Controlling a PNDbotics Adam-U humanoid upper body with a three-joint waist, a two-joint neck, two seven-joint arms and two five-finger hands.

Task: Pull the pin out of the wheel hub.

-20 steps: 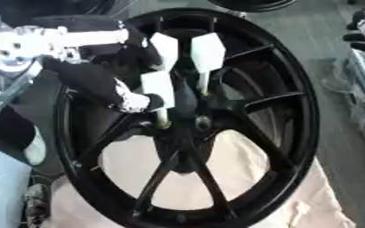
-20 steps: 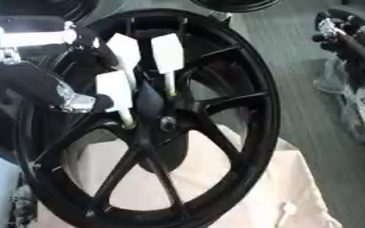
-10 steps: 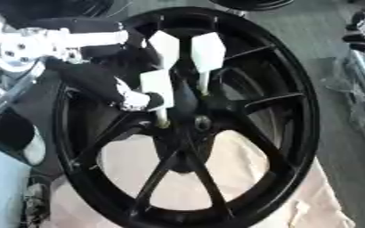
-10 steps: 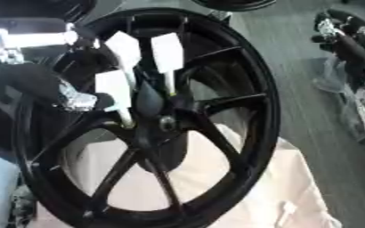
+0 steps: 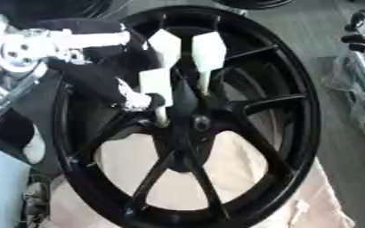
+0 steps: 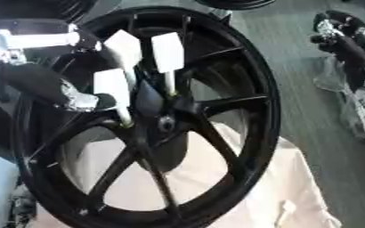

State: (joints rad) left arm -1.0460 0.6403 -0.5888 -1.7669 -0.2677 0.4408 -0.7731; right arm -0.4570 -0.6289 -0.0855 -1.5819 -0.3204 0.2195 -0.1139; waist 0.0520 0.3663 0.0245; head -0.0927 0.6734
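The left hand (image 5: 151, 67) reaches over the black spoked wheel hub (image 5: 291, 111), its black fingers (image 5: 208, 50) pointing right at the white heads of the pins. I can make out the pins standing in the hub.

The light is soft and even, and I cannot tell where it comes from. Both pictures are blurry, with blocky edges and little fine detail. The white heads of the pins are very bright, almost without texture, and the silver joint near the upper left edge also glares. The black wheel (image 5: 294, 107) is very dark; its spokes lose detail, with only thin pale reflections along the rim. The pale cloth (image 6: 248, 187) under it looks flat and a little washed out. My right hand (image 6: 349, 44) at the right edge is dark and smeared.
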